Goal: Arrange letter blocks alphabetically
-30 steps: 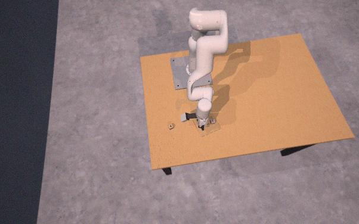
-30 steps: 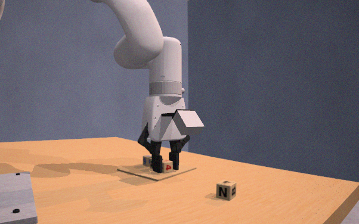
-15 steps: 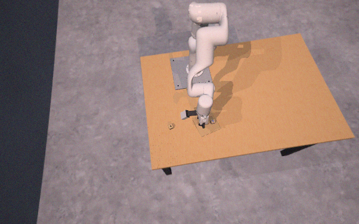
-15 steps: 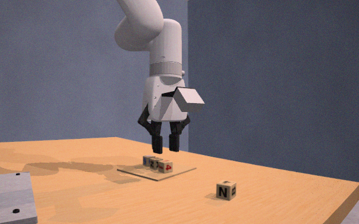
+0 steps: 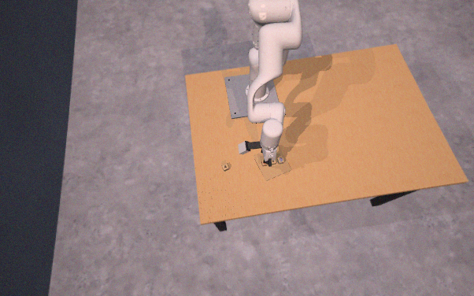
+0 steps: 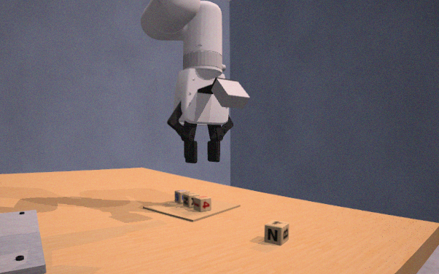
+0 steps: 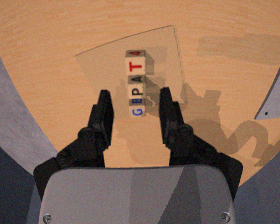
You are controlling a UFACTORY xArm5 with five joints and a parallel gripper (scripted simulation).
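Three letter blocks lie in a tight straight row on the thin tan mat (image 5: 275, 172) (image 6: 224, 208) (image 7: 98, 63). In the wrist view their tops look like a blue G (image 7: 135, 111), a black P (image 7: 136, 88) and a red T (image 7: 135, 66). In the side view the row runs from the blue block (image 6: 180, 197) through the middle block (image 6: 189, 199) to the red block (image 6: 203, 203). The fourth block (image 5: 226, 166) (image 6: 276, 233), with an N on its side, lies on the bare table, off the mat. My gripper (image 5: 268, 161) (image 6: 202, 157) (image 7: 135, 100) hangs open and empty well above the row.
The grey base plate (image 5: 235, 98) (image 6: 5, 237) of the arm sits at the back of the orange table (image 5: 368, 138) (image 6: 340, 248). The table's near edge lies a short way beyond the mat and the N block.
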